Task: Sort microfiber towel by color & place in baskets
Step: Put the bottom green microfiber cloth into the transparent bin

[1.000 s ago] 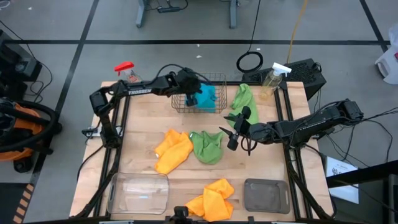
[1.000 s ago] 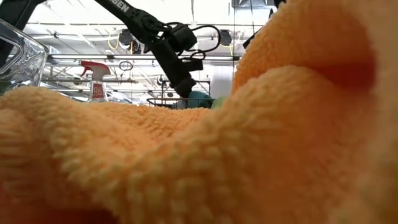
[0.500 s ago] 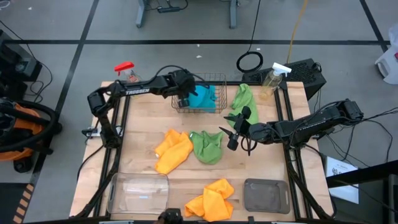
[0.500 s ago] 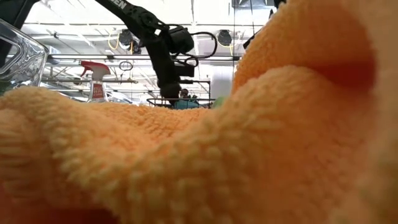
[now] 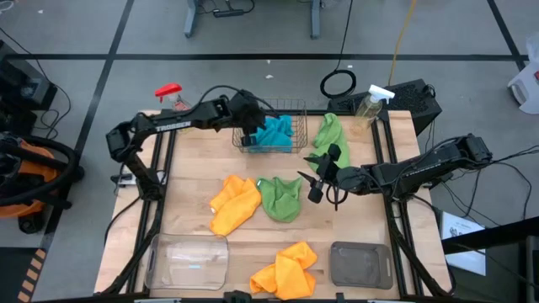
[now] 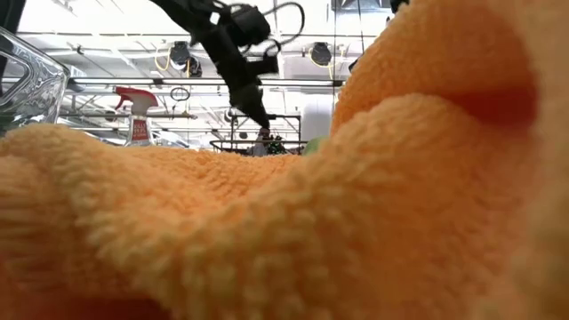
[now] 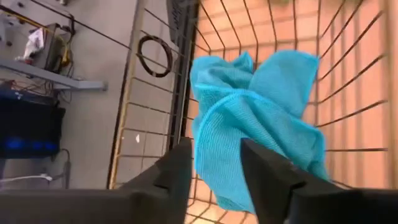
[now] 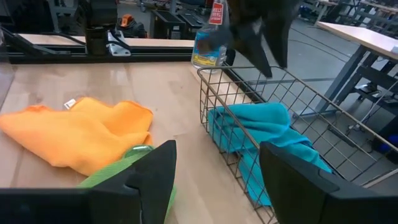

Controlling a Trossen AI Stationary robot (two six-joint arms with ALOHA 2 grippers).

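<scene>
A teal towel [image 5: 274, 133] lies crumpled inside the copper wire basket [image 5: 296, 108] at the table's far middle. My left gripper [image 7: 216, 146] hovers open just above the basket's left end, clear of the teal towel [image 7: 261, 118]. One green towel [image 5: 328, 130] lies right of the basket and another [image 5: 280, 198] at the centre. An orange towel [image 5: 234, 204] lies left of centre, and a second orange towel [image 5: 286, 269] at the near edge. My right gripper [image 5: 318, 181] waits open, right of the centre green towel.
A clear bin [image 5: 189, 259] and a dark grey bin [image 5: 360, 263] stand at the near edge. A red-capped spray bottle [image 5: 173, 94] stands at the far left corner, a white-capped one [image 5: 370, 105] at the far right. The near orange towel [image 6: 284, 222] fills the low view.
My left gripper has opened and let go of the teal towel, then risen and drawn back toward the table's left edge. The towel, held up above the basket before, has dropped and now lies slumped inside it.
</scene>
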